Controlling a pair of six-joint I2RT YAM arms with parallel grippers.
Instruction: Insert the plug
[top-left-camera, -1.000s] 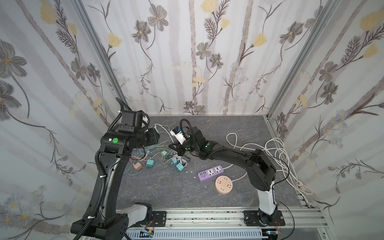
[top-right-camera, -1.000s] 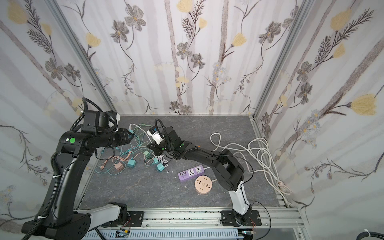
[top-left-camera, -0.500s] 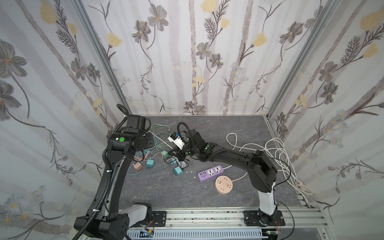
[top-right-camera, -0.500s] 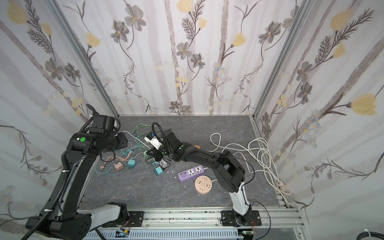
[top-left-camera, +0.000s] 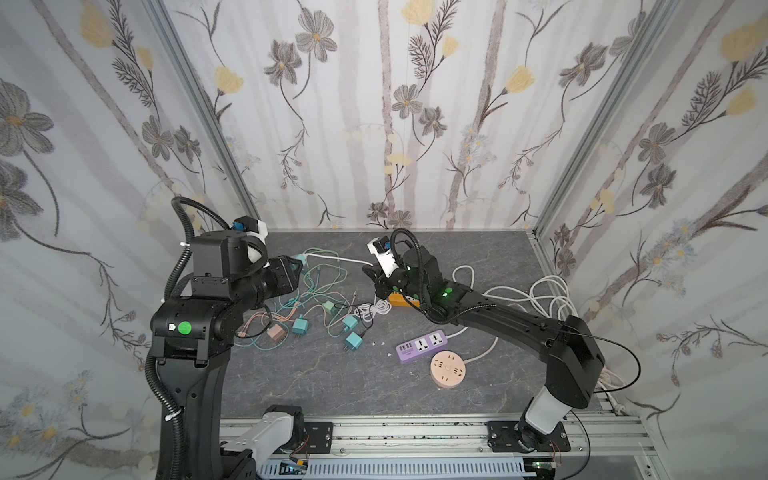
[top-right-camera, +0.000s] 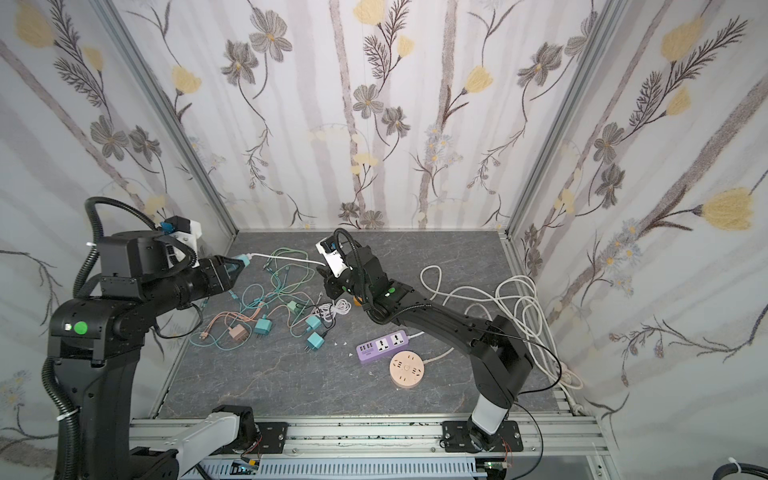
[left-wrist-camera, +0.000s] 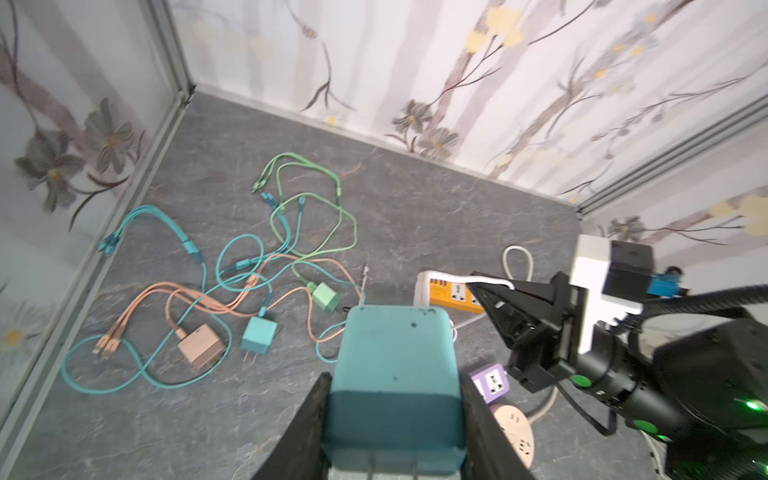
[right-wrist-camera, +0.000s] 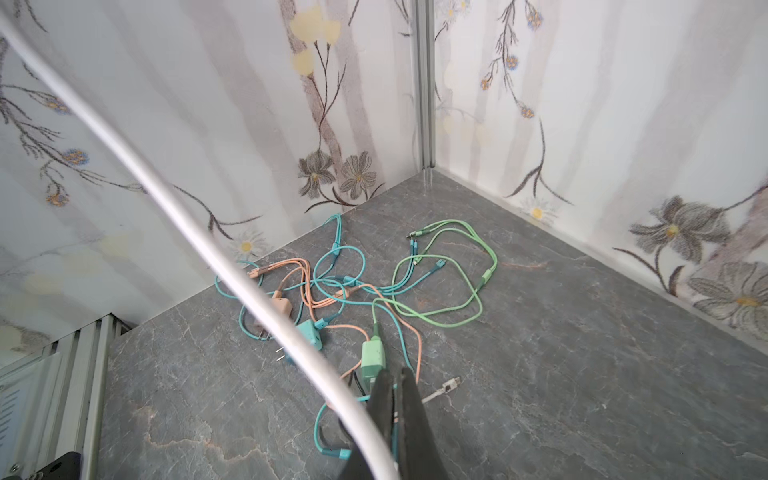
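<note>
A teal plug (left-wrist-camera: 395, 345) sits between the black fingers of my left gripper (left-wrist-camera: 394, 374), which is shut on it; its prongs point back toward the wrist. In both top views the left gripper (top-left-camera: 300, 266) (top-right-camera: 237, 267) hovers over the table's left side. A white cable (top-left-camera: 336, 259) (top-right-camera: 291, 258) stretches from the plug to my right gripper (top-left-camera: 368, 270) (top-right-camera: 321, 271). The right gripper (right-wrist-camera: 395, 372) is shut. The cable (right-wrist-camera: 199, 237) crosses the base of its fingers, and nothing shows between the tips. An orange-and-white power strip (left-wrist-camera: 449, 291) lies just beyond the right gripper (left-wrist-camera: 478, 286).
Teal, green and peach cables (top-left-camera: 316, 286) with small chargers (top-left-camera: 353, 340) tangle below both grippers. A purple power strip (top-left-camera: 422, 345) and a round pink socket (top-left-camera: 448, 369) lie at front right. White cords (top-left-camera: 536, 299) pile by the right wall. Flowered walls close three sides.
The two grippers have drawn apart, so the white cable between them is now longer and straighter. The left arm has shifted its pose while still holding the teal plug.
</note>
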